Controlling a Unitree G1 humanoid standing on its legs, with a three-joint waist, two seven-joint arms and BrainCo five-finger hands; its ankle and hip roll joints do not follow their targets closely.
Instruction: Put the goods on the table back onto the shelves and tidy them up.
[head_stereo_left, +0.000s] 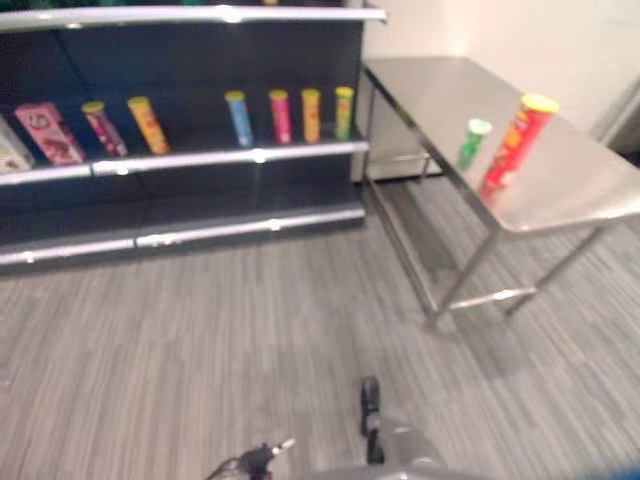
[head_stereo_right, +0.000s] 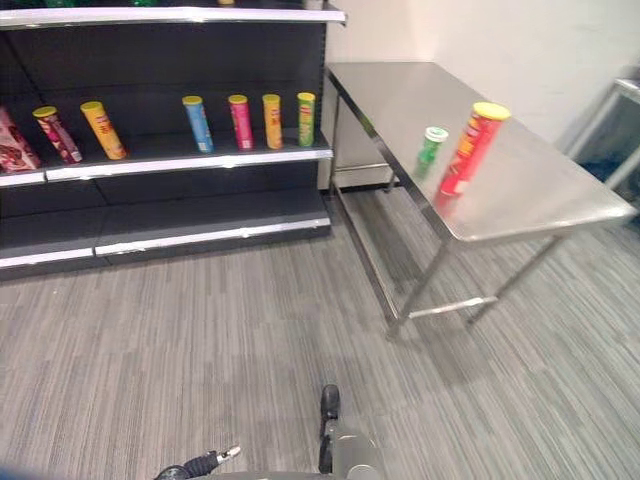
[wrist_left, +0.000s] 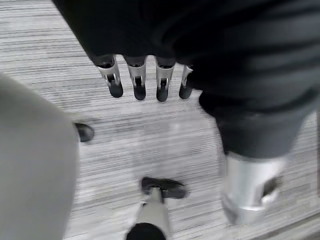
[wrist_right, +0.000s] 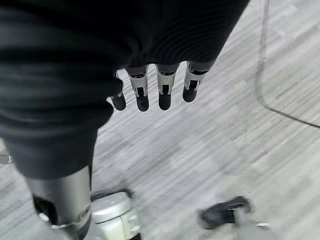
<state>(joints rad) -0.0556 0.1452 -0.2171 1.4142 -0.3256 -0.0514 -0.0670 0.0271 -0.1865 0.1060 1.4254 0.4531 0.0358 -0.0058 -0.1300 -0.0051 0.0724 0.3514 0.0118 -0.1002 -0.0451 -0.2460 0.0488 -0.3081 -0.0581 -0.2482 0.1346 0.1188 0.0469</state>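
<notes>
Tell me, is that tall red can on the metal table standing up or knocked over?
Standing upright. The tall red can rests on its base on the table, yellow lid on top, beside a shorter green can that is also upright.

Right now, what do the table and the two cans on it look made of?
Table: brushed steel, by its dull silver sheen and the cans' reflections in it. Red can and green can: likely printed cardboard tubes with plastic lids, yellow and white; the material is unclear from here.

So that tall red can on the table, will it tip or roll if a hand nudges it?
Probably tips easily: the red can stands upright, tall and narrow. Once down, its round body would likely roll on the smooth steel table, perhaps off the edge. It could also knock the green can close beside it.
</notes>
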